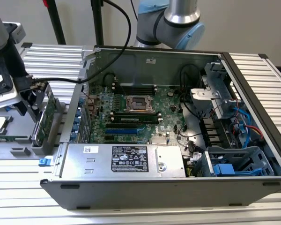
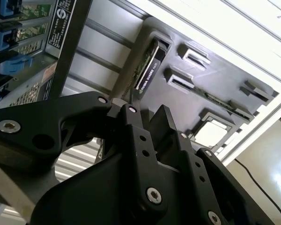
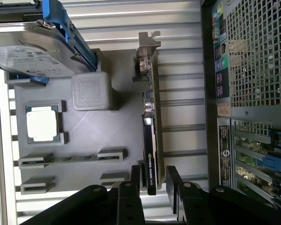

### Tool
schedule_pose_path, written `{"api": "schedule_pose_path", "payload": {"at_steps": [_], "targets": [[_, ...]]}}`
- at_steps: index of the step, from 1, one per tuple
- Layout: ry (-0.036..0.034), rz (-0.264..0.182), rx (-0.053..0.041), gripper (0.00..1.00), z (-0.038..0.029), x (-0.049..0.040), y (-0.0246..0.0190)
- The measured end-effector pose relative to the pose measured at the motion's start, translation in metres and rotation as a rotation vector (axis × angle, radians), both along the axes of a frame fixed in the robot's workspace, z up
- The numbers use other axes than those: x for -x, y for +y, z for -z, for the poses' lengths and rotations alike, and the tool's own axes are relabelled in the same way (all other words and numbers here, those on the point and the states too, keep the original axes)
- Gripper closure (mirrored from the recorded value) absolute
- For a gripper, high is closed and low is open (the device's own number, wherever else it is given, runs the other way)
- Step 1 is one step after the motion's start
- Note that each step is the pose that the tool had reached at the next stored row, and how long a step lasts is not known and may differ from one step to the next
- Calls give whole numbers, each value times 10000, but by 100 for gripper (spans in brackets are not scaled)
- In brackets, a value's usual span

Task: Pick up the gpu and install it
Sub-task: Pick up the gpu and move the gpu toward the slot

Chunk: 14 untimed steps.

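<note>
Nearest in the exterior view, the slatted aluminium table carries an open computer case lying on its side. Inside the case, a silver power supply runs along the near wall. The large green motherboard lies just beyond it.

On the exterior view's left, beside the case, a grey parts tray rests on the table. The gpu stands on edge in a slot of this tray, close to the case's left wall, with its green board facing the case. It is not installed.

The gripper is lowered over the gpu. In the first wrist view the gripper stands partly open, with one finger on each side of the end of the card. A thin gap shows on at least one side. Firm contact cannot be confirmed, and the card sits in its slot, not lifted.

In the same view the tray also holds a processor chip in a square pocket and a silver hard drive with blue rails, both apart from the card. The card's silver end bracket points away from the fingers.

Farthest in the exterior view, the arm's base joint rises behind the case.
</note>
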<state>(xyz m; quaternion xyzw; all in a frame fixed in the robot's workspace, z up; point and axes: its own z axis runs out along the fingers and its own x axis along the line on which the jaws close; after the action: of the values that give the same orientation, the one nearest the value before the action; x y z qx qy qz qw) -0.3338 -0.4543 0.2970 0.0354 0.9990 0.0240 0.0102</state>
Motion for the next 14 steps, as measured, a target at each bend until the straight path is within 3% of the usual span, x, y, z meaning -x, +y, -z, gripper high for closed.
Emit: {"api": "schedule_pose_path", "payload": {"at_steps": [14], "targets": [[-1,0,0,0,67,-8,0]]}}
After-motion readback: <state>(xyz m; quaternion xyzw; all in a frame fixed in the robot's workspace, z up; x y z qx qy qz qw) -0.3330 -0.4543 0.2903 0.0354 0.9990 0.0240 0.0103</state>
